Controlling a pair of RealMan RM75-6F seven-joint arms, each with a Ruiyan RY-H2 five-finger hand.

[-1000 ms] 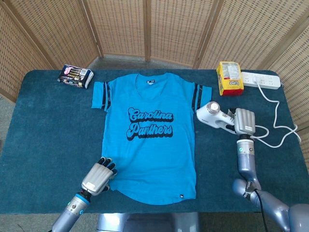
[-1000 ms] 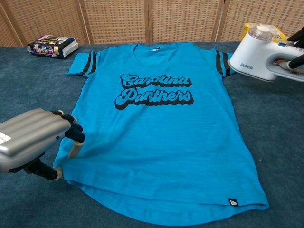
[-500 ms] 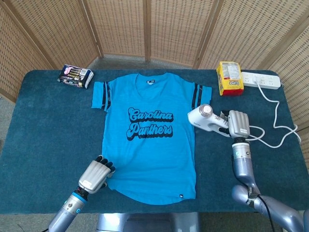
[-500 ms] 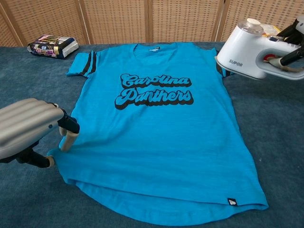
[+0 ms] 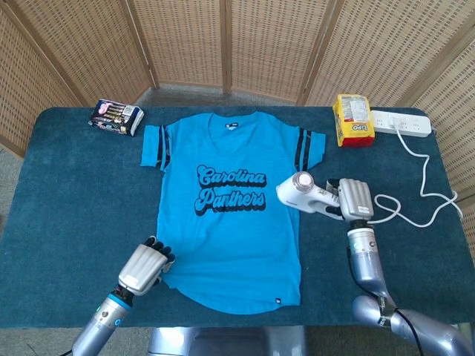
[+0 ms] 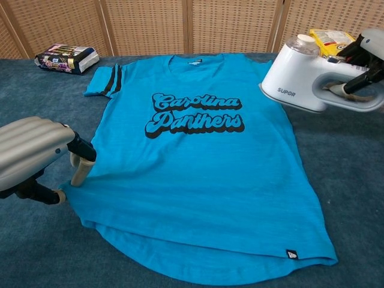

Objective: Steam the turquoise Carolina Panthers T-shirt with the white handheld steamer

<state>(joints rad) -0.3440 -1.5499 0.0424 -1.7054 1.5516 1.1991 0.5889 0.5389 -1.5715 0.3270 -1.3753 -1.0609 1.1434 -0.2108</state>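
T-shirt (image 5: 228, 204) — one, flat on counter (image 5: 67, 193), collar toward far edge, long axis near-to-far. Steamer (image 5: 306, 196) — one, gripped in right hand (image 5: 355, 200), nozzle pointing left over shirt's right edge. Left hand (image 5: 145, 265) pinches hem corner.

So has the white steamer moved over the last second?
Yes. The white steamer, held by the right robot hand, has shifted left, away from the yellow packet, until its head is over the T-shirt's right edge.

A dark teal table (image 5: 67, 193) carries the T-shirt (image 5: 230, 215), snack packet (image 5: 116, 116), yellow bag (image 5: 352, 120), power strip (image 5: 401, 122).
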